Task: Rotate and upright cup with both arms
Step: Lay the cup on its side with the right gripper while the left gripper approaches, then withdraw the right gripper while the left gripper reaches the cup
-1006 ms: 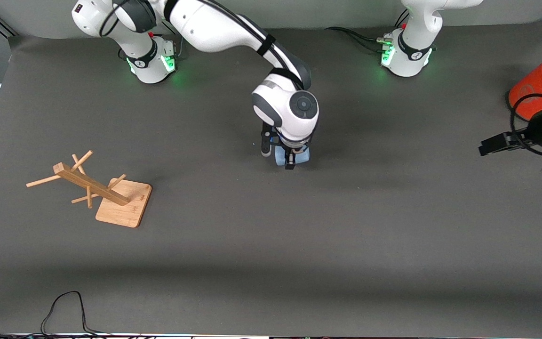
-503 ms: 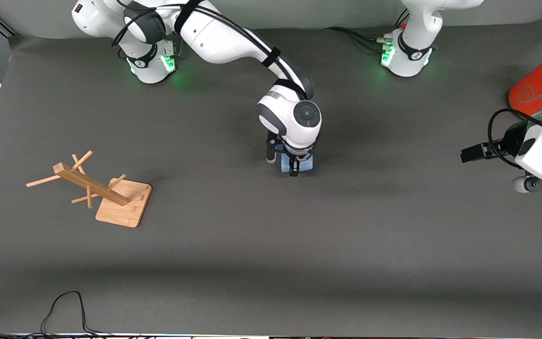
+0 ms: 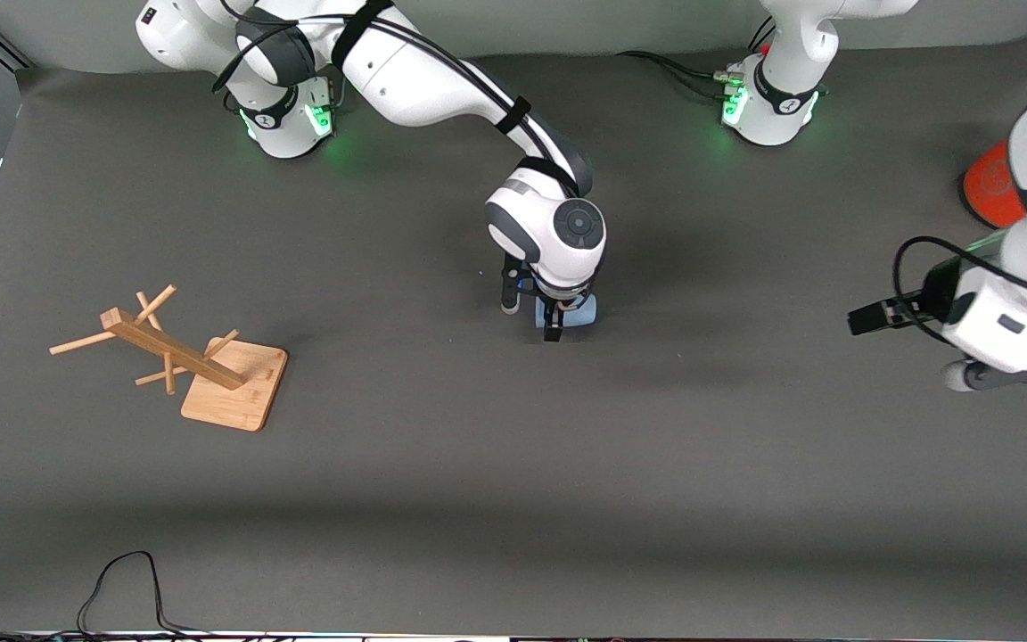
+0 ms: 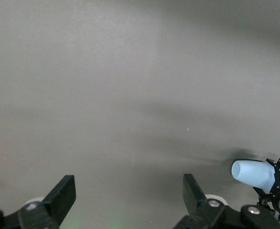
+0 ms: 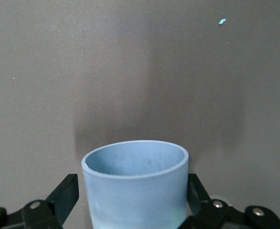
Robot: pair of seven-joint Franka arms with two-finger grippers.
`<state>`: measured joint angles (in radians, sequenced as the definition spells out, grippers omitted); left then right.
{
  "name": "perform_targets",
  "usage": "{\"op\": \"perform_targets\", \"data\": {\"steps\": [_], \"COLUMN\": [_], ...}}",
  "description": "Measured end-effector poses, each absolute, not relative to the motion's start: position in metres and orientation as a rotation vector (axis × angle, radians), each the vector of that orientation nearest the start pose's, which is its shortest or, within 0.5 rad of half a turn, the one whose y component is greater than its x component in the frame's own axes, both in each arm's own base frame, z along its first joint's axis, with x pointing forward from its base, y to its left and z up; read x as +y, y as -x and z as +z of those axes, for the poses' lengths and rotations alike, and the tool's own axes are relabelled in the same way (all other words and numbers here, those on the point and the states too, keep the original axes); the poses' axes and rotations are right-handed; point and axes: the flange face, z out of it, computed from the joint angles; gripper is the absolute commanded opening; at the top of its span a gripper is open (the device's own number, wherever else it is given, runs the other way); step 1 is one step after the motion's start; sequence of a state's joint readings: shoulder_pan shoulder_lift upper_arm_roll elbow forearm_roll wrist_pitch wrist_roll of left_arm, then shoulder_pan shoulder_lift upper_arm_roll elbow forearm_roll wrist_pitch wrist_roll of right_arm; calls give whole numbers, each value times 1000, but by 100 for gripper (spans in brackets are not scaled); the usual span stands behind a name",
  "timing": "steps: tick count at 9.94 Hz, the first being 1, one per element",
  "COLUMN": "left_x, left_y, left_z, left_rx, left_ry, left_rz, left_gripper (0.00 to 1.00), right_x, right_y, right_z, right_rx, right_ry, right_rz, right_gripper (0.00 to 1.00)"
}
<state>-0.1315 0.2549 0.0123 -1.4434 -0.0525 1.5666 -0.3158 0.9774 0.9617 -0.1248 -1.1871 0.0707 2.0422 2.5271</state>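
Note:
The pale-blue cup [image 3: 574, 310] is at the middle of the table, between the fingers of my right gripper [image 3: 554, 317], which is open around it. In the right wrist view the cup [image 5: 135, 191] fills the gap of the right gripper [image 5: 130, 202], and its open mouth faces toward the wrist camera. The left wrist view shows the cup [image 4: 252, 173] lying sideways between those fingers, on the table. My left gripper [image 3: 861, 318] is open and empty over the left arm's end of the table, well apart from the cup. Its fingers [image 4: 61, 195] frame bare table.
A big orange cylinder [image 3: 988, 189] stands at the left arm's end, partly hidden by the left arm. A tipped wooden rack [image 3: 210, 370] lies toward the right arm's end. A black cable [image 3: 121, 580] loops at the table edge nearest the front camera.
The left arm has swung in from the orange cylinder toward the middle of the table. The right gripper has shifted slightly with the cup.

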Motion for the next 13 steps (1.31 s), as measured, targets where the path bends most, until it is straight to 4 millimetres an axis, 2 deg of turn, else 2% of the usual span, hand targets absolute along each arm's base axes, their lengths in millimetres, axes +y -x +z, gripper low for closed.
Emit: {"op": "perform_targets", "data": {"steps": [2,3,5,6,8,9,11,13], "left_x": [-104,-112,-128,-136,-156,-171,-222,-289], "left_y": [-618,-618,-620,-621,-622,-621,-612,-593], "left_z": [525,520,507,500,487,480,465,437], "left_rx": [-287,-276,-259,-248,-260,-275,-317,-335], "left_ry": [3131,3128,3120,3117,3106,3099,3076,3002], "left_rz": [241,252,277,282,295,294,280,256], "left_gripper": [100,100,100,100,100,100,100,100], "right_x": [587,590,582,568,517,479,388,294], "right_y": [-475,-478,-485,-495,-520,-532,-546,-556], "right_z": [207,225,281,319,405,444,512,572], "right_rx": [2371,2357,2337,2299,2151,2052,1804,1532], "right_ry": [2162,2148,2172,2218,2350,2425,2633,2793], "right_rz": [-83,-76,-64,-52,-12,8,67,121], "right_gripper": [100,100,100,100,100,100,100,100]}}
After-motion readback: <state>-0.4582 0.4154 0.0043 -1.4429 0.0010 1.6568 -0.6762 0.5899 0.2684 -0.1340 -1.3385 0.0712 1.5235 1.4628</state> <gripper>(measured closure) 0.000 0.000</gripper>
